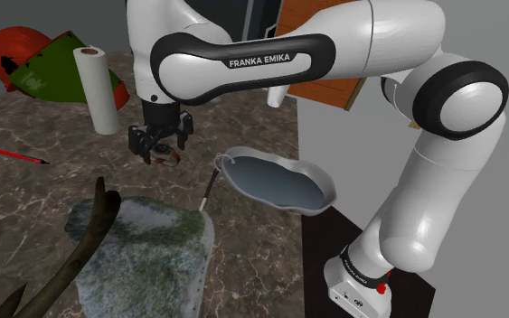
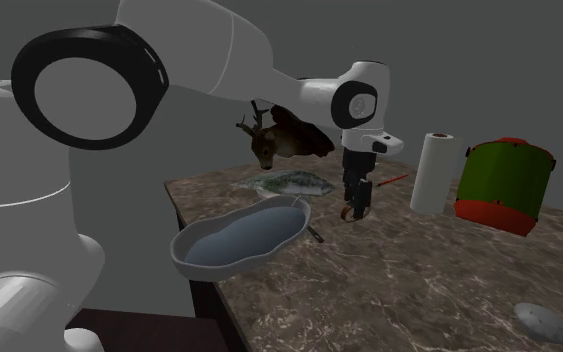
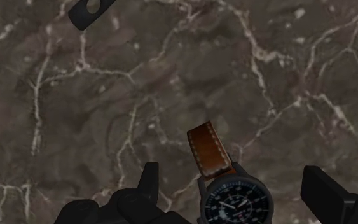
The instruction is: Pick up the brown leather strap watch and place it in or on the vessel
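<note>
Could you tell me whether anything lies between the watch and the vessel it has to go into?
A thin dark stick lies on the table between the watch and the grey vessel, near its rim; a lifted carry would likely clear it.

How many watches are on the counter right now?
1. The brown-strap watch sits between the fingers of the open gripper, near the grey vessel. Another could be hidden behind the arm.

- A domestic-looking room, sparsely furnished, with plain grey walls [image 2: 449, 60].
- A dark marble-patterned surface [image 1: 53, 126], like a kitchen counter.
- Household things on it: paper-towel roll [image 1: 96, 88], shallow grey dish [image 1: 275, 181], antlered deer head [image 2: 287, 138].
</note>
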Robot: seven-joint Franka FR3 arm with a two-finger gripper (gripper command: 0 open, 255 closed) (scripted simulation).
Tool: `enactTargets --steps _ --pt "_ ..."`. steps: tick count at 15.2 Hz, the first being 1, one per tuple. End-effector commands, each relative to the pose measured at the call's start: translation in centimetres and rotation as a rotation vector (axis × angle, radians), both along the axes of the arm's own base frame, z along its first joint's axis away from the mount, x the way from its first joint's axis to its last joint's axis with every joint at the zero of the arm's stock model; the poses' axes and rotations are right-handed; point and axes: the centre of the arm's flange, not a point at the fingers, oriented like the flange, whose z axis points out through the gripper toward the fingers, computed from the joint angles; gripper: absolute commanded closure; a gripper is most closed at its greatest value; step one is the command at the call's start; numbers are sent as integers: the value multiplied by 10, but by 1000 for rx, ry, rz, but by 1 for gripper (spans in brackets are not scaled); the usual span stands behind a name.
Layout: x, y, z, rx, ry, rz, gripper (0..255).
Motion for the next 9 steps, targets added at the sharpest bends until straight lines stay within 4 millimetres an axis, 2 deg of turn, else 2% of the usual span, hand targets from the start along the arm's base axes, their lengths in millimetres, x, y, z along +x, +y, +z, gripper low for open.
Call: enactTargets --steps 1,5,6,9 --pt "0 0 0 0 0 0 0" --pt "0 0 0 0 0 0 0" --pt "0 0 0 0 0 0 255" --pt "0 0 0 0 0 0 255"
